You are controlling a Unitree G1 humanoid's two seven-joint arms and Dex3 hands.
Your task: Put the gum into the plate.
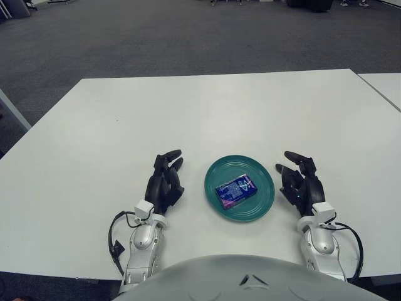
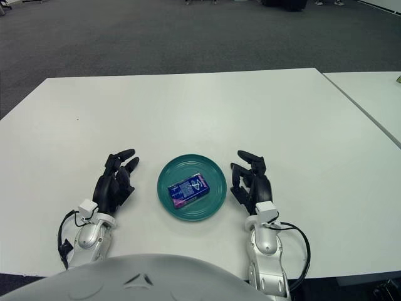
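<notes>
Left robot hand [image 1: 164,183] and right robot hand [image 1: 301,182] sit spread and empty beside the plate [image 1: 263,199], near the worktop [image 1: 207,113] front edge. Gum [image 1: 236,189] lies in the plate, between them.

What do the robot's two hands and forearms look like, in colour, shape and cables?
Both the left hand and the right hand have black, jointed fingers with a small white block at the wrist. The forearms are rounded and silver. A black cable loops beside each wrist. No sleeves or readable markings show.

A blue-and-purple gum pack [image 1: 236,190] lay flat, slightly angled, inside the round teal plate [image 1: 216,172] on the table
</notes>
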